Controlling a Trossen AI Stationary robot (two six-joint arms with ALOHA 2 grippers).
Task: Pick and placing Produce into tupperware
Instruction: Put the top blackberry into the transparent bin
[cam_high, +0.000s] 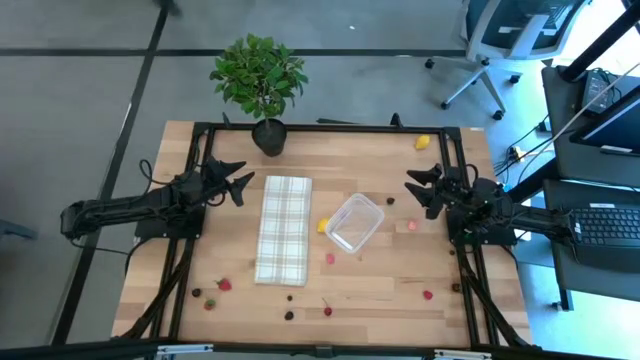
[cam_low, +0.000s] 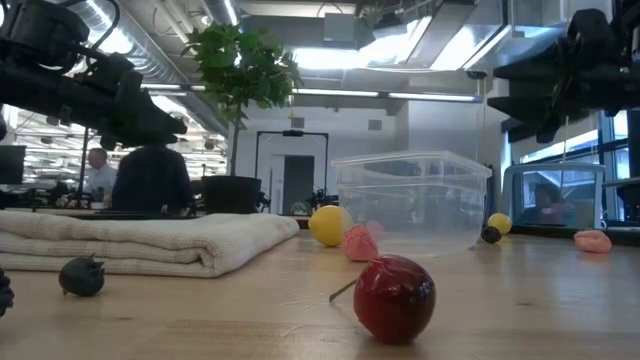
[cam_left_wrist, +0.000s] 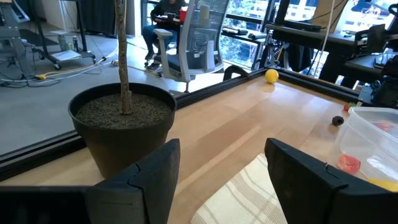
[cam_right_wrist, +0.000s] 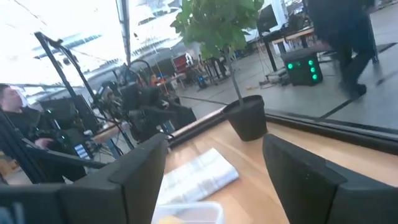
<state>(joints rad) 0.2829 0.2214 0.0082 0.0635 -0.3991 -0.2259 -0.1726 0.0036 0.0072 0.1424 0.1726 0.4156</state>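
- Open-plan lab/office behind a wooden table (cam_high: 400, 285), with desks, chairs and people sitting in the background. A potted plant (cam_high: 260, 80) sits at the far edge and a folded checked cloth (cam_high: 284, 228) lies left of centre.
- The tupperware (cam_high: 355, 222) is mid-table, just right of the cloth, lid off. It looks basically empty, so I'd say the job has barely started.
- The produce is scattered everywhere: a yellow piece (cam_high: 322, 226) touching or right beside the container's left side, a pink one (cam_high: 330, 259) just in front of it, a red cherry-looking one (cam_low: 394, 296) near the front edge, another yellow (cam_high: 423, 142) way off at the far edge.
- Left gripper (cam_high: 238, 184) hangs above the table left of the cloth with its fingers spread, nothing in them.
- Right gripper (cam_high: 415, 192) is right of the container, also spread wide and empty.
- My take: grab the closest pieces first. They're tiny and round, so come straight down, centre the fingers and squeeze gently, or they'll roll away.
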